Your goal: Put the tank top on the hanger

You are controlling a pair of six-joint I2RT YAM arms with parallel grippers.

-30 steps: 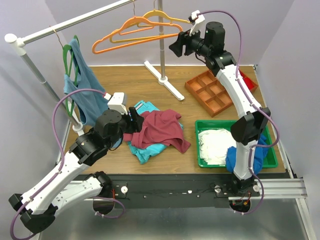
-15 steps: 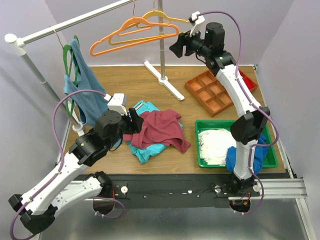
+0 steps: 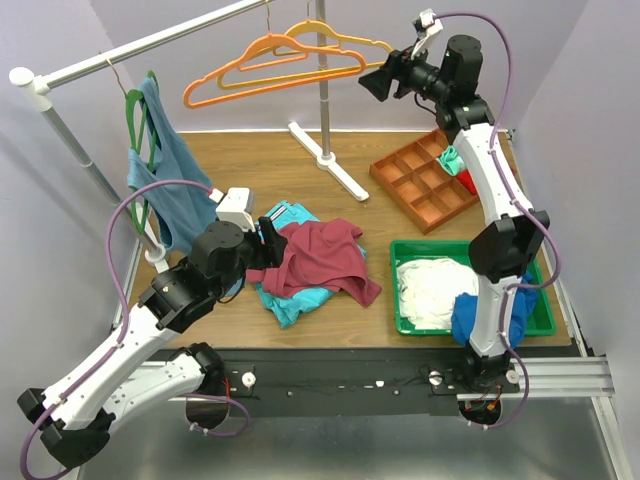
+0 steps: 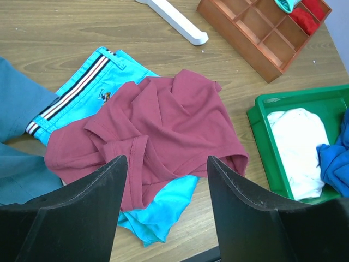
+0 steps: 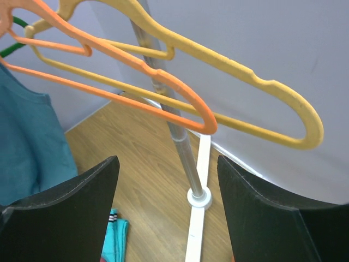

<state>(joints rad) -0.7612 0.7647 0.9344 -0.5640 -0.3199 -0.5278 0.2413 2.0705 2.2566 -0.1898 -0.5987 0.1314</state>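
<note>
The maroon tank top lies crumpled on the table over a turquoise garment. My left gripper is open and empty, hovering at the top's left edge. In the left wrist view the tank top lies between and beyond my open fingers. The orange hanger hangs from the rail, with a yellow hanger behind it. My right gripper is open and empty, just right of the hangers' right ends. In the right wrist view the orange hanger and the yellow hanger hang above my open gripper.
A blue-grey tank top hangs on a green hanger at the rail's left. The rack's upright pole and white foot stand at the back. A brown compartment tray and a green bin with white and blue cloths sit on the right.
My right gripper has drawn back to the right and slightly up, away from the hangers' right ends. The orange hanger has swung slightly. The left arm has not moved.
</note>
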